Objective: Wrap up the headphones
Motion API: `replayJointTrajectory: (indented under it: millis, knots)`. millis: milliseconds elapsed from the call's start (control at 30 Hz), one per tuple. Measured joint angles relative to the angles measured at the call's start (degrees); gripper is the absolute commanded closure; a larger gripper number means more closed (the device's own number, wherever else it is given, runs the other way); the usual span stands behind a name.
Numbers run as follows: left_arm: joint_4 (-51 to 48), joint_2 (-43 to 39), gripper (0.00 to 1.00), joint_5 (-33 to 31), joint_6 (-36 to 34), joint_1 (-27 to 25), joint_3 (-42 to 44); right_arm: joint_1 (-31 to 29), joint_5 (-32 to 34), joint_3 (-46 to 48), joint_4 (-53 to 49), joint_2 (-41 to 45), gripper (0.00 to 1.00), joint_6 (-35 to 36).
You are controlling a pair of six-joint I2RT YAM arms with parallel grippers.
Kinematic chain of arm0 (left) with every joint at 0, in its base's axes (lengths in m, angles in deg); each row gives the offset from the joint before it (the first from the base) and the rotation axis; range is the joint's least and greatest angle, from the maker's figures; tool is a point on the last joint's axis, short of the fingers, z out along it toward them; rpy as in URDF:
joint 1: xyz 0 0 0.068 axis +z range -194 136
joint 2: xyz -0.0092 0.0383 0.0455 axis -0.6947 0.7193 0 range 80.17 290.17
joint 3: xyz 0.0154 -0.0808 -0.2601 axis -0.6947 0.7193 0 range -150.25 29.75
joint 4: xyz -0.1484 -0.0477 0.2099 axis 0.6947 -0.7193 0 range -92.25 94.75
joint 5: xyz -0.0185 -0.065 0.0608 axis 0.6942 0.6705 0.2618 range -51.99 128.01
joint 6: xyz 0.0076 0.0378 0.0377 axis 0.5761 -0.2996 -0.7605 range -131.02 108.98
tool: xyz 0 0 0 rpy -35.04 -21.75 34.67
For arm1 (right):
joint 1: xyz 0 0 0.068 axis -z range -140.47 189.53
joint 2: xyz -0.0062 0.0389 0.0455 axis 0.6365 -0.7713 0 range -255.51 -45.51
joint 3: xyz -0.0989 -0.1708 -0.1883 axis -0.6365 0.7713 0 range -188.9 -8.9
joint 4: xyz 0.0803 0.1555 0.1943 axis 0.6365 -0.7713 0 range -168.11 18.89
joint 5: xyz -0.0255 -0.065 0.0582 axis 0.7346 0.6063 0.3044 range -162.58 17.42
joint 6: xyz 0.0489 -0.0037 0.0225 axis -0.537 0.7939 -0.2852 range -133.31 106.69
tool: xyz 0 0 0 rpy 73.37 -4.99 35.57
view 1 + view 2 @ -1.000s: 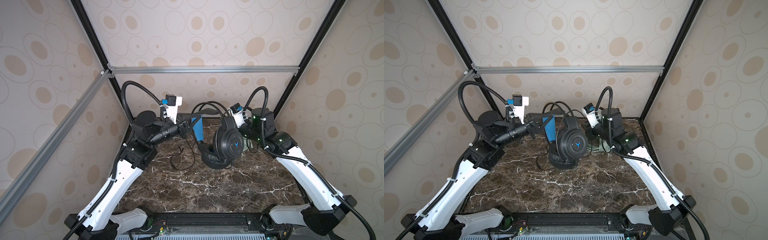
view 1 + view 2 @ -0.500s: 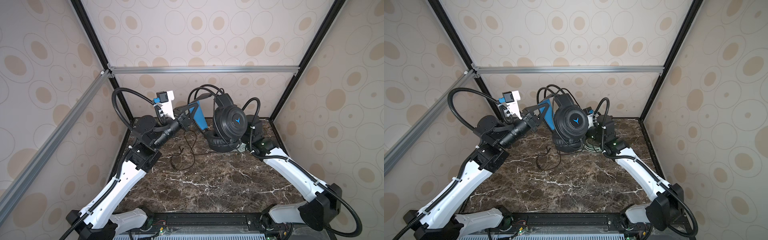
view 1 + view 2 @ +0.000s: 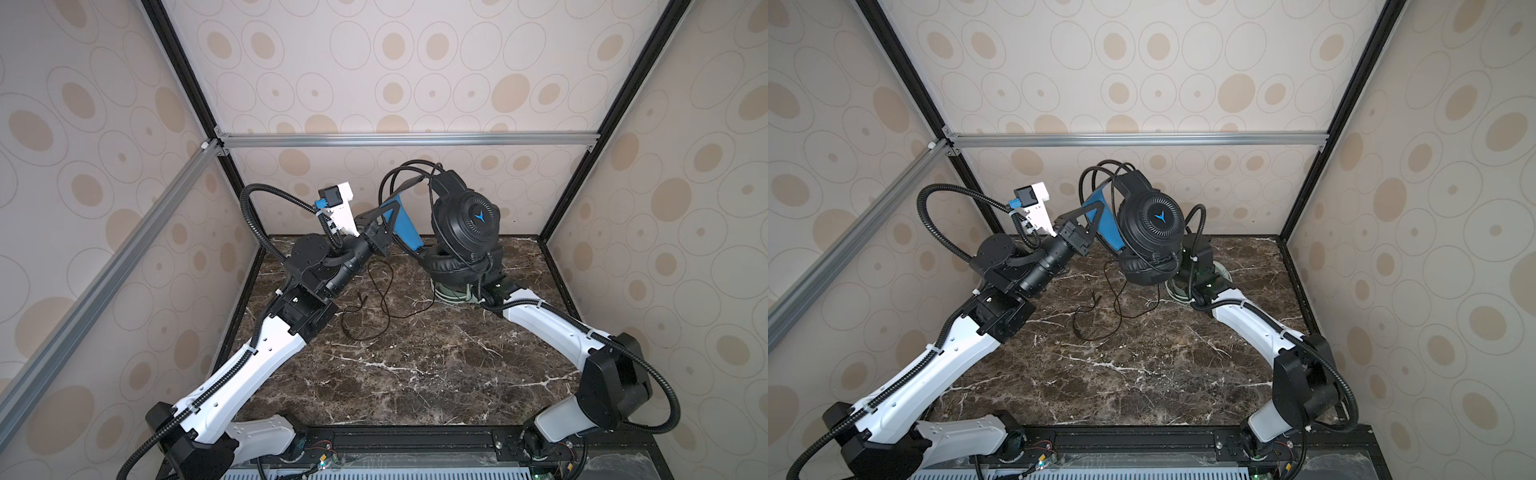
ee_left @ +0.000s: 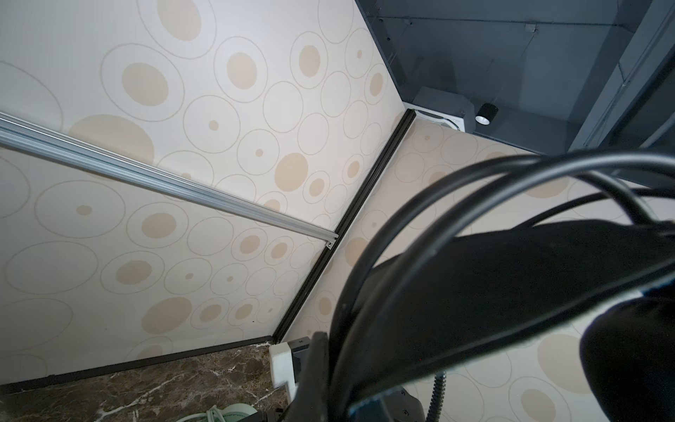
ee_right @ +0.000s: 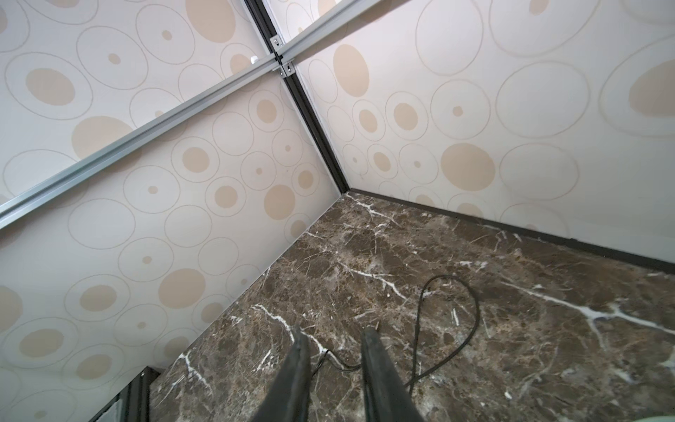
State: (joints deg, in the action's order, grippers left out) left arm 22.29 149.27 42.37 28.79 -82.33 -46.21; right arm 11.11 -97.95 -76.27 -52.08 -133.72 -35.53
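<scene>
The black headphones (image 3: 465,220) (image 3: 1152,218) hang in the air above the back of the table, in both top views. My left gripper (image 3: 392,208) (image 3: 1096,214) is shut on their blue-lined headband (image 3: 405,228). The black tubes of their frame arch over the band. Their thin black cord (image 3: 376,299) (image 5: 471,321) trails down onto the marble. The mint-green headphones (image 3: 453,293) (image 3: 1177,289) lie under the black pair, mostly hidden. My right gripper (image 5: 334,329) is open a little, low over the marble, with the thin cord lying just beyond its tips. The black headphones hide it in both top views.
The marble table (image 3: 415,374) is boxed in by patterned walls with black corner posts (image 3: 565,199) and a silver cross rail (image 3: 395,139). The right arm's wrist (image 3: 1200,253) sits low behind the hanging ear cup. Slack thin cord loops lie left of centre.
My left arm has lifted the black headphones off the table, up and towards the back wall. My right arm has dropped low behind and beneath them.
</scene>
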Motion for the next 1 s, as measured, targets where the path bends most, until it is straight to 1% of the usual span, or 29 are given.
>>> replayJointTrajectory:
  millis: [200,400,633,800,1000]
  knots:
    - [2.6,0.3,1.00,-7.1,1.4,-0.1,0.7,0.0,-0.8,2.2,1.0,-0.5,0.93,-1.5]
    - [5.7,3.3,1.00,-14.0,3.2,-0.2,0.7,-0.2,0.9,3.2,-2.0,0.3,1.00,0.1]
    - [7.3,8.1,1.00,-22.0,5.8,-1.1,0.7,-1.3,6.1,4.5,-10.5,4.7,1.00,4.5]
    - [7.1,11.1,1.00,-27.8,7.0,-1.2,-0.9,-3.7,10.7,4.5,-16.6,9.3,1.00,8.9]
    - [7.3,14.9,1.00,-30.8,9.2,-1.2,-3.5,-6.3,14.7,5.3,-22.0,13.9,1.00,12.9]
